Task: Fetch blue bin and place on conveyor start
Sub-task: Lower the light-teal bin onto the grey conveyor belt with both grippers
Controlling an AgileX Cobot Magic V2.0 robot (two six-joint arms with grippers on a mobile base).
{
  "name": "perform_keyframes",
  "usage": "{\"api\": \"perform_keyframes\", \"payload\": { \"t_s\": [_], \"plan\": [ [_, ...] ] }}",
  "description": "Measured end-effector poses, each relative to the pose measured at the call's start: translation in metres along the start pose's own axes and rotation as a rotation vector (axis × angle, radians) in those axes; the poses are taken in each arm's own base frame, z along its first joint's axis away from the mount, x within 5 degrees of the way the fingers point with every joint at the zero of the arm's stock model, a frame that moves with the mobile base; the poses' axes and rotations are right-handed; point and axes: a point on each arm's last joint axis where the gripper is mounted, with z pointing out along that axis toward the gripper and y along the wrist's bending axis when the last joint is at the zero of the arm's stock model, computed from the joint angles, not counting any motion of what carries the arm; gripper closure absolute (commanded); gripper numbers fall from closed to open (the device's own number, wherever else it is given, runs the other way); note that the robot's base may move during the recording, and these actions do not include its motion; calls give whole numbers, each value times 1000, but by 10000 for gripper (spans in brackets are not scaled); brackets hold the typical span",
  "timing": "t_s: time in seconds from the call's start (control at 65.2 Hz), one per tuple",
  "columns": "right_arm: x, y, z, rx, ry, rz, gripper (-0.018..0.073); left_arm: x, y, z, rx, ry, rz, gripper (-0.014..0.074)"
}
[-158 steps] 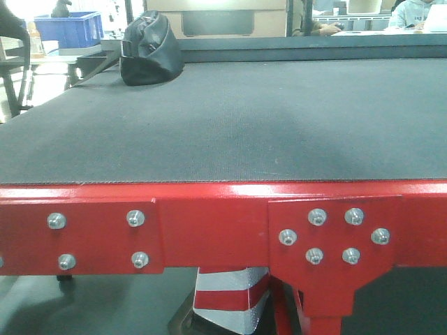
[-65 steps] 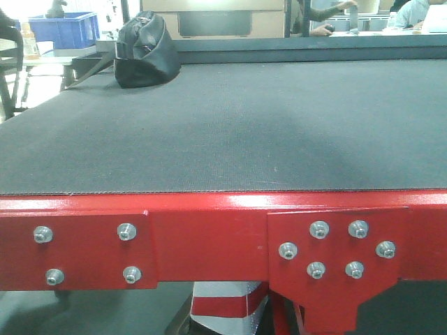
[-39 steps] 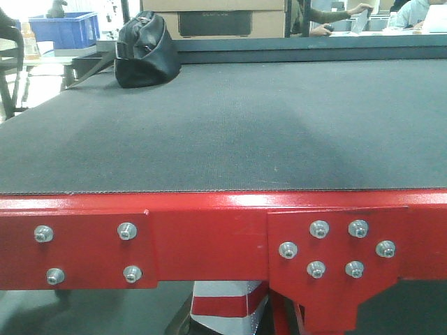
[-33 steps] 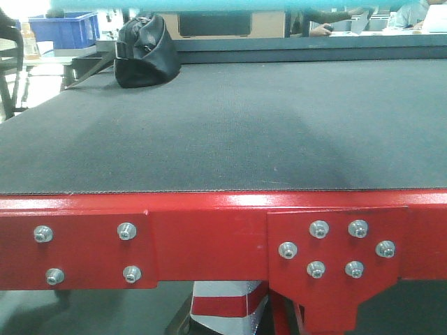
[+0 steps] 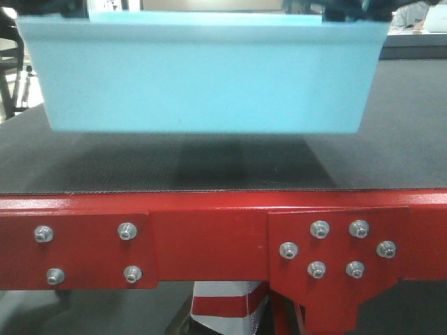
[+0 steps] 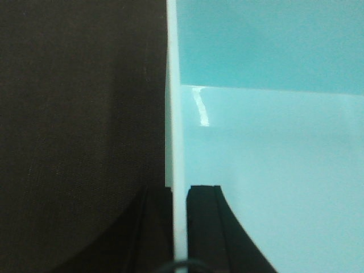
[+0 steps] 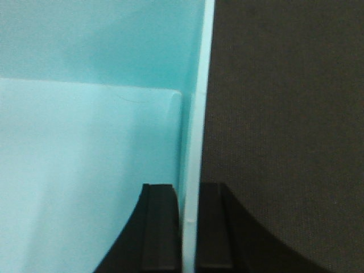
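The blue bin (image 5: 202, 73), a pale aqua tub, hangs level a little above the conveyor start's dark grey belt (image 5: 398, 153) and throws a shadow on it. The glossy red frame (image 5: 209, 234) with silver bolts runs along the near edge. My left gripper (image 6: 179, 190) is shut on the bin's left wall (image 6: 177, 114), one finger inside and one outside. In the same way my right gripper (image 7: 189, 187) is shut on the right wall (image 7: 199, 85). In the front view only dark bits of the left gripper (image 5: 66, 7) and the right gripper (image 5: 349, 8) show above the rim.
A red-and-white striped cone (image 5: 227, 307) stands on the floor under the frame. A seated person (image 5: 419, 14) shows at the far right behind the belt. Bare belt lies to the left, right and front of the bin.
The bin has come down from the top edge of the front view. It now fills the upper half and hides the black bag and the far part of the belt.
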Motion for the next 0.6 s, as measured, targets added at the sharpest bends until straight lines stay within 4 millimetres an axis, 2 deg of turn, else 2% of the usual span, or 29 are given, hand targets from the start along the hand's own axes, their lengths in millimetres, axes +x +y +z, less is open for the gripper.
{"api": "perform_keyframes", "payload": {
  "t_s": [0.184,0.338,0.384,0.445,0.552,0.598],
  "plan": [
    [2,-8,21,17,10,6,713,6,-5,25,17,4,26,708],
    [5,-11,30,25,24,9,702,9,-7,34,24,5,36,708],
    [5,-11,30,24,23,9,655,9,-7,35,24,5,37,694],
    [4,-11,30,19,15,9,538,9,-7,36,21,5,42,635],
    [4,-10,32,11,5,8,330,9,-7,36,19,-3,54,447],
    [3,-9,32,1,-7,10,276,8,-7,36,22,-6,54,354]
  ]
}}
